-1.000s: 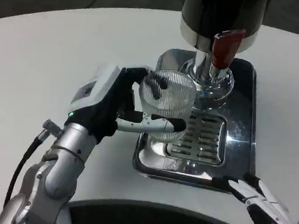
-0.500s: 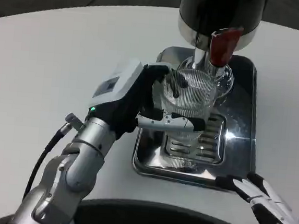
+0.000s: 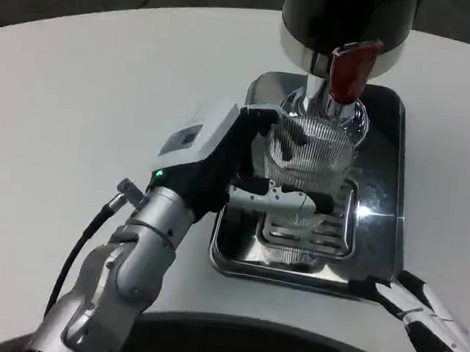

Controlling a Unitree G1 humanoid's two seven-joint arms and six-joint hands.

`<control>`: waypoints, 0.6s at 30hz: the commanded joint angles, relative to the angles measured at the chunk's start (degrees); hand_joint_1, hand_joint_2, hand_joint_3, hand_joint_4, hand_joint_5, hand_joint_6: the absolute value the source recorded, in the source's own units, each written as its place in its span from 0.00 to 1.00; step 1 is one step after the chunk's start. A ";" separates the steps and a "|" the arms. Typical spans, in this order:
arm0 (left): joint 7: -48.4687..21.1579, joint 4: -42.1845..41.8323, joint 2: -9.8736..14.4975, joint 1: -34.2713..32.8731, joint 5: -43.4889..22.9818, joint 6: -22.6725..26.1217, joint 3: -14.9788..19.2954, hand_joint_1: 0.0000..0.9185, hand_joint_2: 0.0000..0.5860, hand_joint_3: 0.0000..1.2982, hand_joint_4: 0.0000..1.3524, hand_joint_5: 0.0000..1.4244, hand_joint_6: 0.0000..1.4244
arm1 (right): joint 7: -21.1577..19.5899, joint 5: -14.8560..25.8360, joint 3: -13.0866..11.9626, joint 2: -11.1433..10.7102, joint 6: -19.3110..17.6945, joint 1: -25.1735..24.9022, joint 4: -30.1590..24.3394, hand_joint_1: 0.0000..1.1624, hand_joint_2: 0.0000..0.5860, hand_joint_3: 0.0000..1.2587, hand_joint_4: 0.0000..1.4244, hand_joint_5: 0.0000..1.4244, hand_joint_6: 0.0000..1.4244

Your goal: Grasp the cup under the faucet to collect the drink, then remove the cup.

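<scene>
A shiny metal drip tray (image 3: pixel 385 156) on the white table (image 3: pixel 76 104), perhaps wet.

No readable text, label or number anywhere.

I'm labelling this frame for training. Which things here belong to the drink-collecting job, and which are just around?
In the job:
- ribbed clear cup, held over the tray beneath the faucet
- left hand, gripping the cup
- dispenser with red faucet lever
- steel drip tray with slotted grate

Just around:
- right hand, waiting near the tray's corner
- white table
</scene>
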 commanded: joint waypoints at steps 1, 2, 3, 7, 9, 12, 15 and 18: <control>0.38 0.11 -0.28 -1.59 0.03 0.02 -0.67 0.75 0.00 0.67 0.68 0.80 0.79 | -0.44 0.43 -0.35 0.34 -1.41 1.13 0.64 0.36 0.88 0.15 0.08 0.00 0.00; 0.44 0.16 -0.28 -1.69 0.15 0.02 -0.81 0.75 0.00 0.67 0.68 0.80 0.79 | -0.44 0.47 -0.42 0.39 -1.45 1.14 0.68 0.36 0.88 0.15 0.08 0.00 0.00; 0.48 0.21 -0.28 -1.77 0.23 0.03 -0.93 0.75 0.00 0.67 0.68 0.80 0.79 | -0.43 0.49 -0.47 0.44 -1.49 1.14 0.71 0.36 0.88 0.15 0.08 0.00 0.00; 0.46 0.26 -0.14 -1.90 0.35 0.31 -1.34 0.75 0.00 0.67 0.67 0.79 0.79 | -0.42 0.66 -0.78 0.58 -1.68 1.33 0.87 0.36 0.88 0.16 0.08 0.00 0.00; 0.36 0.35 -0.04 -1.90 0.34 0.50 -1.50 0.75 0.00 0.66 0.67 0.78 0.79 | -0.44 0.75 -0.89 0.62 -1.85 1.45 0.98 0.36 0.88 0.16 0.08 0.00 0.00; 0.42 0.38 0.13 -1.73 0.33 0.57 -1.51 0.75 0.00 0.65 0.66 0.76 0.79 | -0.45 0.84 -0.97 0.73 -2.08 1.47 1.09 0.36 0.88 0.16 0.08 0.00 0.00; 0.46 0.26 0.43 -1.55 0.37 0.55 -1.44 0.75 0.00 0.62 0.64 0.75 0.79 | -0.49 0.98 -1.05 0.79 -2.30 1.49 1.26 0.36 0.88 0.16 0.08 0.00 0.00; 0.24 0.16 0.61 -1.55 0.20 0.51 -1.39 0.74 0.00 0.61 0.62 0.74 0.79 | -0.55 1.16 -1.15 0.87 -2.55 1.70 1.39 0.36 0.88 0.16 0.08 0.00 0.00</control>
